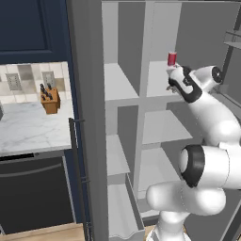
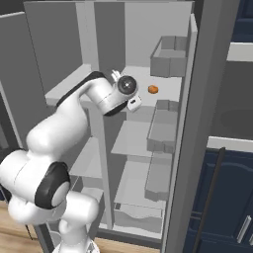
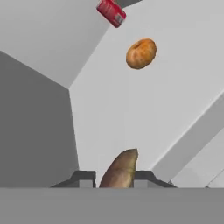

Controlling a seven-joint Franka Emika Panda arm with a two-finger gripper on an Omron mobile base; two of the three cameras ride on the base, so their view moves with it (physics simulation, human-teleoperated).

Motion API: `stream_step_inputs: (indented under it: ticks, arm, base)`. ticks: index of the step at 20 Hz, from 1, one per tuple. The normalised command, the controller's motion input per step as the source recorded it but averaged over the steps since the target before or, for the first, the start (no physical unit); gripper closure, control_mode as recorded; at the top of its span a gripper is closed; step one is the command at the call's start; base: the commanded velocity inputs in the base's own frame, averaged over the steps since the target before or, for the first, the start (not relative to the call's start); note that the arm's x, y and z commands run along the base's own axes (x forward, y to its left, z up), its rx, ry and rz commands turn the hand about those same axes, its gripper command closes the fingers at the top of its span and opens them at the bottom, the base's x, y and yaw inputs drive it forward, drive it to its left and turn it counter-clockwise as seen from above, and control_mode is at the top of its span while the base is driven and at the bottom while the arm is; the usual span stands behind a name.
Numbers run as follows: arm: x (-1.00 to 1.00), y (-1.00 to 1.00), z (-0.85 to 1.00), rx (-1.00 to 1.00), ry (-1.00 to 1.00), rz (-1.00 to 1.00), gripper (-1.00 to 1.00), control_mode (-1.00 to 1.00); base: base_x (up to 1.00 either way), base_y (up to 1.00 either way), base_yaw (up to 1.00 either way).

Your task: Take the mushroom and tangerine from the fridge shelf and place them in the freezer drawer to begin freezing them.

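Note:
In the hand view the mushroom (image 3: 120,169), a dull brown lump, stands between my two fingertips, and my gripper (image 3: 114,176) is shut on it just over the pale-grey fridge shelf (image 3: 131,113). Farther along that shelf lies the bright orange tangerine (image 3: 141,53), apart from the gripper. The right base view shows the tangerine (image 2: 153,89) on the fridge shelf (image 2: 170,91), with my hand (image 2: 133,103) to its left. In the left base view the freezer drawer (image 1: 121,212) is pulled out at the bottom of the narrow column, far below the hand (image 1: 181,82).
A red can (image 3: 111,12) stands at the back of the shelf, beyond the tangerine, and sits just above my hand as a red can (image 1: 172,58). Railed door racks (image 2: 168,57) hang on the open door to the right. A knife block (image 1: 50,100) sits on the counter at left.

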Motion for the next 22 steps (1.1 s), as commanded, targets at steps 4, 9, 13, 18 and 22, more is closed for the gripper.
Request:
stream_step_inputs:
  ticks: [4,9,13,18,22]
  arm:
    - [-0.75,0.18,0.0,-0.15,0.11,0.0,1.0,-1.0]
    - [-0.85,0.15,-0.02,-0.14,0.09,0.0,1.0,-1.0]
    - [-0.71,0.27,-0.18,-0.11,0.05,0.0,1.0,-1.0]
    - [-0.26,0.33,-0.44,-0.12,0.13,0.01,1.0,-1.0]
    - [-0.02,0.01,-0.22,0.0,0.06,0.0,1.0,-1.0]
  base:
    - [0.0,0.0,0.0]
    - [0.0,0.0,0.0]
    - [0.0,0.0,0.0]
    - [0.0,0.0,0.0]
    - [0.0,0.0,0.0]
